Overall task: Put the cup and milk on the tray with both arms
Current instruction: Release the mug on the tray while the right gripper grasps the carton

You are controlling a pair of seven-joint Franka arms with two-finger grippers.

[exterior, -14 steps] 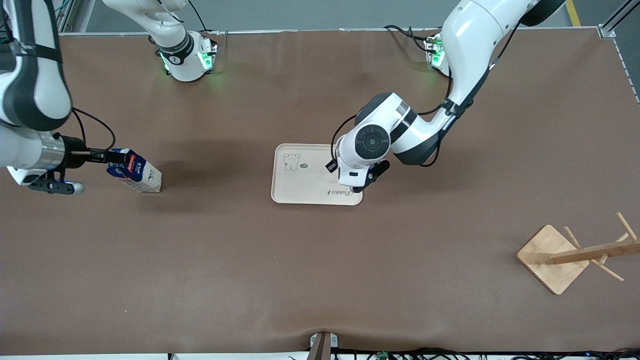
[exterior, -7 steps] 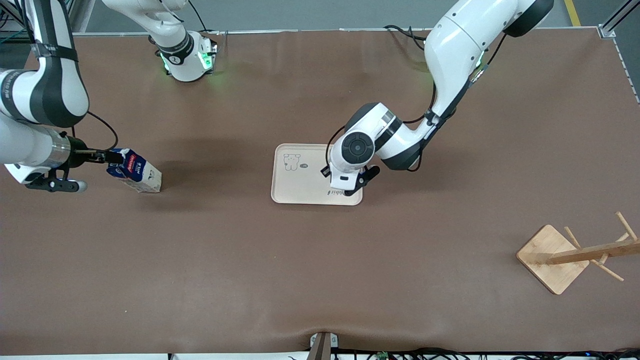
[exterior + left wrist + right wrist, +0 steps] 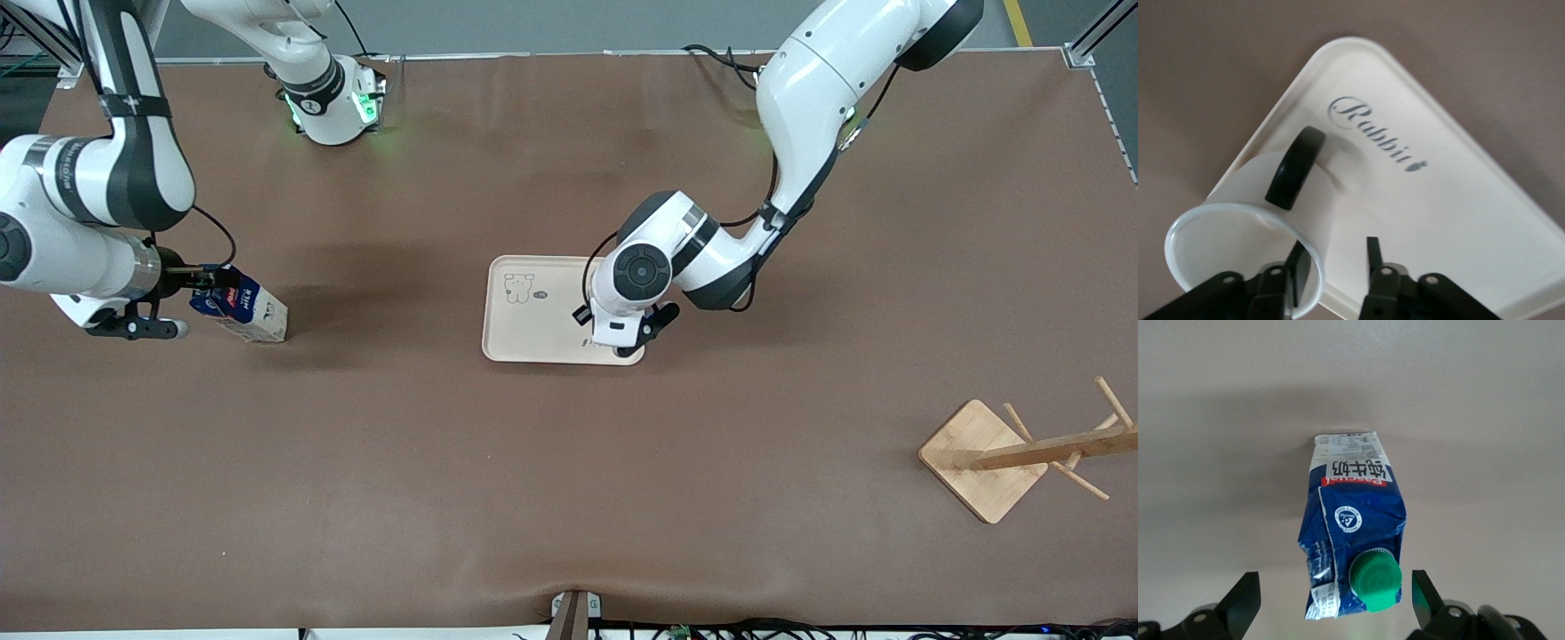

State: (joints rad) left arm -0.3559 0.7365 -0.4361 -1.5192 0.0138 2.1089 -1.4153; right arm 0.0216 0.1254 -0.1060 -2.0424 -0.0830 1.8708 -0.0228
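While both arms reach over the brown table (image 3: 569, 498), its contents are listed from largest to smallest.

Left arm (image 3: 800, 98): comes from its base at the table's top edge and bends down over the tray's corner.

Right arm (image 3: 98, 178): reaches in high to the milk's top at its own end of the table.

Wooden rack (image 3: 996, 458): square base with pegged post, near the left arm's end, nearer the front camera than the tray.

Tray (image 3: 533, 329): cream, flat at mid-table, bear drawing and "Rabbit" script showing.

Milk (image 3: 242, 308): standing on the table, well apart from the tray, green cap toward the right gripper.

Cup (image 3: 1251, 227): white with black handle, sitting on a corner of the tray.

Left gripper (image 3: 1337, 257): jaws parted astride the cup's rim, one finger inside, one outside, not pinching it.

Right gripper (image 3: 1337, 597): jaws spread wide on either side of the milk's top, apart from it.
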